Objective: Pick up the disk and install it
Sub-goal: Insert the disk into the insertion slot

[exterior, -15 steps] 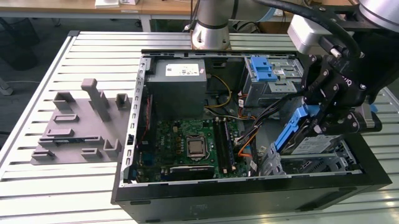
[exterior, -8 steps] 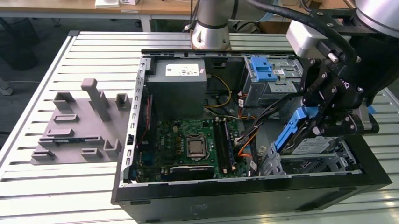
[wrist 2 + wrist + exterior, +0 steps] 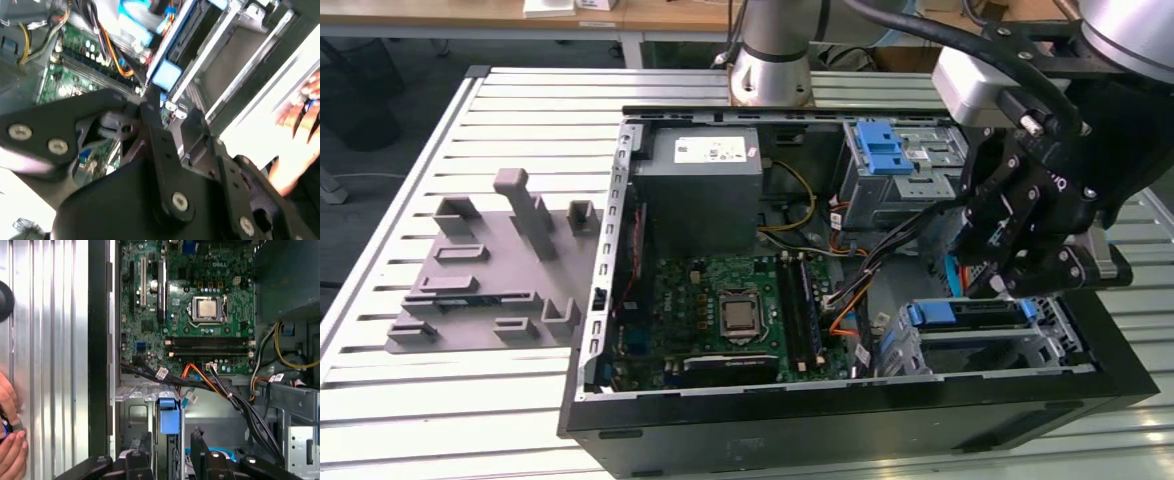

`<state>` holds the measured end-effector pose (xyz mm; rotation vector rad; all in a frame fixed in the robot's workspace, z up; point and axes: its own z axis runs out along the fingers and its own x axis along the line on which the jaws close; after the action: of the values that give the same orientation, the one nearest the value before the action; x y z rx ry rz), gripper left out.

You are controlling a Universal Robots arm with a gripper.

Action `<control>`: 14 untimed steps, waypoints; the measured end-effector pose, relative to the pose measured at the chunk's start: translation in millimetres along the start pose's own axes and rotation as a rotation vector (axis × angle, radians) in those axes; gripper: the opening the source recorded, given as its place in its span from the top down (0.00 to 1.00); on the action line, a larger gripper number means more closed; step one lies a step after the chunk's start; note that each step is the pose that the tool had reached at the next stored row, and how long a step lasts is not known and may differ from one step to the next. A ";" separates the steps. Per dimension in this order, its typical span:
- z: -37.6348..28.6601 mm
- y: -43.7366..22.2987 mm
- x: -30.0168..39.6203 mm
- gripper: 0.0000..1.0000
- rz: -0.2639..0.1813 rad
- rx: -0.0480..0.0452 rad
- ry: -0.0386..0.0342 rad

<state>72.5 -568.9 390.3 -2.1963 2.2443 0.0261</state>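
- The claw (image 3: pixel 1014 285) is seen above the drive cage at the open computer case's (image 3: pixel 607 300) corner; it is part open.
- The disk (image 3: pixel 169 416), in its blue carrier, is seated in a cage slot directly beneath the claw.
- A person's hand (image 3: pixel 11 440) rests on the slatted counter (image 3: pixel 50 340) beside the case.

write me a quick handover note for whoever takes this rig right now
End effector: low over the drive cage at the exterior view's right, inside the open computer case; part open.
Disk: standing on edge in a slot of the drive cage, blue carrier end facing up, right under the end effector.
Done: the disk is off the table and in the cage slot.
Left: I cannot tell if it is fully seated.
Note: a person's hand rests on the slatted table beside the case.
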 end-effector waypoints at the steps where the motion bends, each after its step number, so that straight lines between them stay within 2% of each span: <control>1: 0.2 0.0 0.0 0.56 0.000 0.0000 0.0001; 5: 3.8 0.0 0.1 0.57 0.000 0.0000 -0.0001; 8: 6.2 -0.1 0.1 0.75 0.000 0.0000 0.0001; 9: 6.9 -0.1 0.1 0.75 0.000 0.0000 0.0000; 11: 7.5 -0.1 0.1 0.87 0.000 0.0000 0.0001; 14: 7.7 -0.1 0.1 0.89 0.000 0.0000 0.0001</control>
<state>72.5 -568.9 382.7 -2.1963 2.2444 0.0260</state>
